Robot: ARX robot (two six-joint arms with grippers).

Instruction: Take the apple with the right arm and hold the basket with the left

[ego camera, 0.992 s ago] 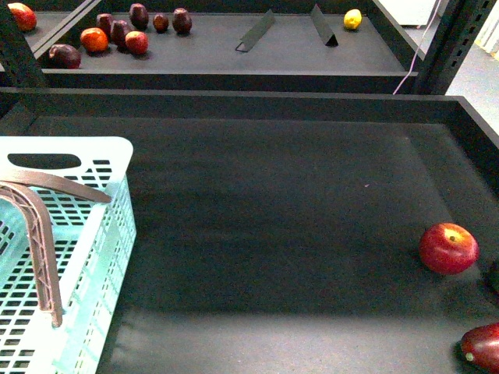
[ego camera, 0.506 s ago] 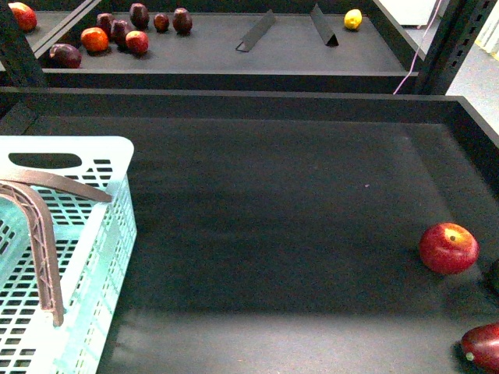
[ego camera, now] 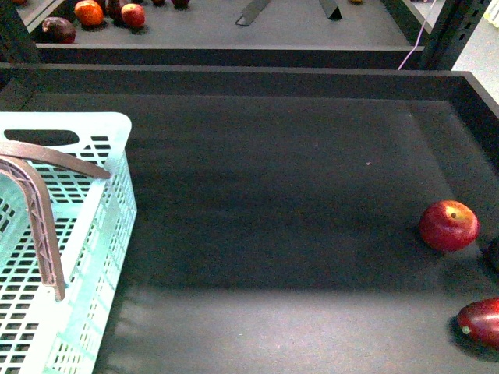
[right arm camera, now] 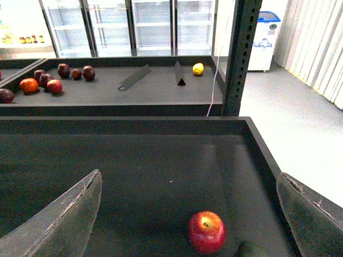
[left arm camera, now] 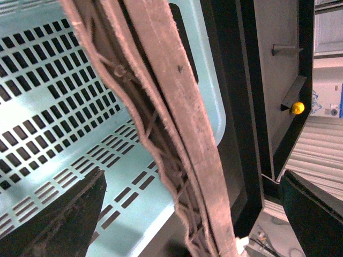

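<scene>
Far right on the worktop [ego camera: 273, 202], the apple [ego camera: 449, 225] sits well apart from the basket [ego camera: 109, 234] at left; I'd lower the right gripper [right arm camera: 188, 179], fingers wide apart, squarely over it, clear of the maroon fruit [ego camera: 482, 322] nearby. The left gripper [left arm camera: 191, 174] straddles the basket handle [left arm camera: 150, 80], fingers apart, not clamped; close there. Count: one apple, one basket, one maroon fruit beside it.
</scene>
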